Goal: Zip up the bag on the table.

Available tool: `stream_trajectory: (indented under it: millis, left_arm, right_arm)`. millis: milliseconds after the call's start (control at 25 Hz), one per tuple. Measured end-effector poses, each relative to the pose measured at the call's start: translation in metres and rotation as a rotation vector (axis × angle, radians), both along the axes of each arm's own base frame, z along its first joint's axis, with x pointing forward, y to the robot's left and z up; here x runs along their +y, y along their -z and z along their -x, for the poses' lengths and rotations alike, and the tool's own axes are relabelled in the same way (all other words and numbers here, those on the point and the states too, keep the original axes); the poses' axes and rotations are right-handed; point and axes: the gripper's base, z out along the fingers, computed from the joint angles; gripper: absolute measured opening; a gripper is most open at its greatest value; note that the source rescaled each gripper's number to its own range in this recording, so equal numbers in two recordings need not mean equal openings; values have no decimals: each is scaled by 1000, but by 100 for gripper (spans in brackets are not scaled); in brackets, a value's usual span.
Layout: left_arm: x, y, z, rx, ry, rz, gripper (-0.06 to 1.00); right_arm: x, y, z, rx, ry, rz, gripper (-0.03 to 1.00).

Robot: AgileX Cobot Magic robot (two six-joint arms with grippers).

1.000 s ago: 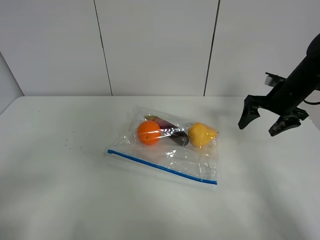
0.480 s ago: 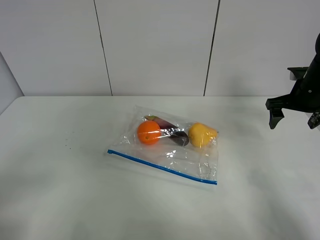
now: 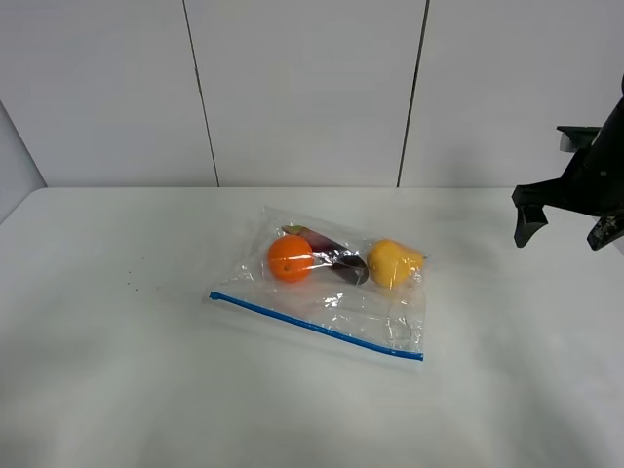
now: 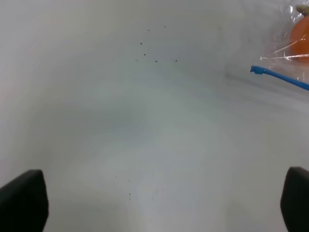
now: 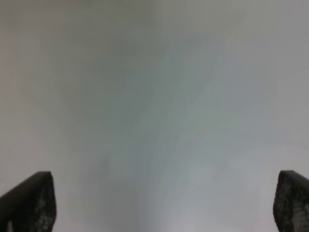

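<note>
The clear bag (image 3: 331, 292) lies flat in the middle of the white table (image 3: 117, 380). Its blue zip strip (image 3: 317, 327) runs along the near edge. Through the plastic I see an orange (image 3: 290, 258), a dark eggplant (image 3: 336, 259) and a yellow fruit (image 3: 393, 263). My right gripper (image 3: 564, 232) hangs open above the table at the far right, well away from the bag, and the right wrist view shows only bare table (image 5: 154, 96) between its fingertips (image 5: 29, 200). My left gripper (image 4: 159, 203) is open over bare table, and one end of the zip strip (image 4: 280, 77) shows beyond it.
White wall panels (image 3: 302, 88) stand behind the table's far edge. A few dark specks (image 4: 155, 61) dot the tabletop to the left of the bag. The left arm is outside the exterior high view.
My right gripper has risen and pulled back to the right, away from the bag. The bag has not moved.
</note>
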Motion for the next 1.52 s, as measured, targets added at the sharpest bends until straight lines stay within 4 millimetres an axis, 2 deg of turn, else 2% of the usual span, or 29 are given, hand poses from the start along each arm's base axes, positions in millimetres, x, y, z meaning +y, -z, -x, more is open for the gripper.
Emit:
stream_trajectory:
  millis: [240, 480, 840, 1000, 1520]
  left_arm:
    - [0, 0, 0, 0, 0, 0, 100]
    - [0, 0, 0, 0, 0, 0, 100]
    - [0, 0, 0, 0, 0, 0, 100]
    - [0, 0, 0, 0, 0, 0, 100]
    - [0, 0, 0, 0, 0, 0, 100]
  right_arm:
    - [6, -23, 25, -98, -11, -29, 100]
    - [28, -31, 59, -194, -98, -43, 100]
    - [29, -57, 116, -291, -110, -28, 100]
    - [28, -59, 150, -313, -119, -3, 100]
    - [29, -45, 257, -436, -115, 10, 100]
